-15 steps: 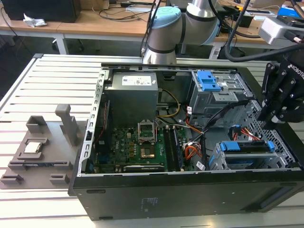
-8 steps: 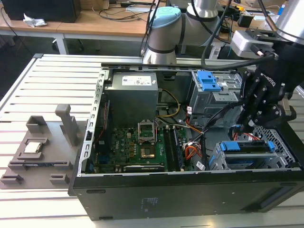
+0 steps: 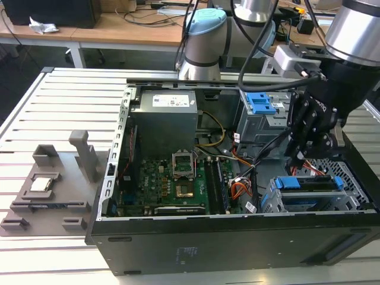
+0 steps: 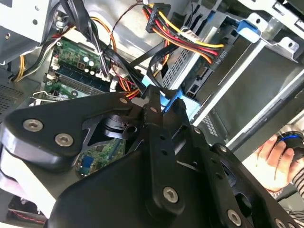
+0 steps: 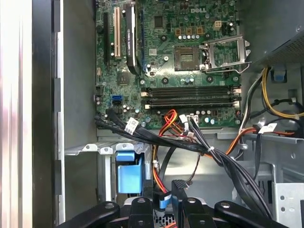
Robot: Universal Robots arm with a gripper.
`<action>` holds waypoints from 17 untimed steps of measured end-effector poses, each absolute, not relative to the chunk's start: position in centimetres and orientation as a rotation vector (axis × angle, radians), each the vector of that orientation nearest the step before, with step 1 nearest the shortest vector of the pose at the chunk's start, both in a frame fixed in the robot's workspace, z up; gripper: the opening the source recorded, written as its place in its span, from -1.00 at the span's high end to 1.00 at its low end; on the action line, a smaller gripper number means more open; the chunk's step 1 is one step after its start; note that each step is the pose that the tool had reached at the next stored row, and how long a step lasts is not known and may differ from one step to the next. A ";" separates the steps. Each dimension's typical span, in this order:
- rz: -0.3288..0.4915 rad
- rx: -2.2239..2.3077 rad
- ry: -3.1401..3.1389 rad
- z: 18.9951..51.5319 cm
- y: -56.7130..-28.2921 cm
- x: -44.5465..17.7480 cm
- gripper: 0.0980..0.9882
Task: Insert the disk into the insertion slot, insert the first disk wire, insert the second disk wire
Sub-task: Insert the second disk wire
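Observation:
The disk [image 3: 309, 183], edged by its blue carrier, lies inside the insertion slot [image 3: 270, 203], the low grey cage at the case's front on the exterior view's right. My black gripper [image 3: 300, 159] hangs just behind that cage. In both wrist views its fingers [image 5: 140, 209] are open around a blue-tipped black disk wire [image 5: 163, 201]. The same wire's blue tip [image 4: 172, 100] shows past the gripper [image 4: 152, 99]. A second wire, a black plug with red, yellow and black leads [image 4: 211, 53], sits at the disk's end [image 4: 192, 76]; I cannot tell if it is seated.
A taller cage with a blue latch [image 3: 261, 107] stands behind the gripper. Bundled cables [image 5: 209, 152] cross between the motherboard [image 3: 172, 178] and the cages. The power supply [image 3: 163, 116] fills the back corner. A person's hand [image 4: 273, 152] is beside the case.

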State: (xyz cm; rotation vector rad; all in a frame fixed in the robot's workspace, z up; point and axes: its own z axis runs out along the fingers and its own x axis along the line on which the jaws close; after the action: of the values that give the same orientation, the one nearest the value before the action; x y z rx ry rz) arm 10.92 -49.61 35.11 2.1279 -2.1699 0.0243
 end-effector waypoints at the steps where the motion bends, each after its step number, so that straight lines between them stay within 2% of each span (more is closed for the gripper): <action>1: 0.032 2.126 -2.165 35.1 -49.6 10.9 0.54; 5: 0.046 2.119 -2.159 35.1 -49.6 10.9 0.54; 6: 0.046 2.119 -2.158 35.1 -49.6 10.9 0.58; 7: 0.047 2.119 -2.158 35.1 -49.6 10.9 0.73; 8: 0.047 2.118 -2.158 35.1 -49.6 10.9 0.73; 9: 0.048 2.118 -2.158 35.1 -49.6 10.9 0.81; 15: 0.050 2.117 -2.156 35.1 -49.7 10.9 0.81; 17: 0.050 2.117 -2.157 35.1 -50.7 10.9 0.81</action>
State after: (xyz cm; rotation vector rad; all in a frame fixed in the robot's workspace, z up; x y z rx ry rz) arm 10.90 -50.73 35.07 2.1167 -2.1566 0.0505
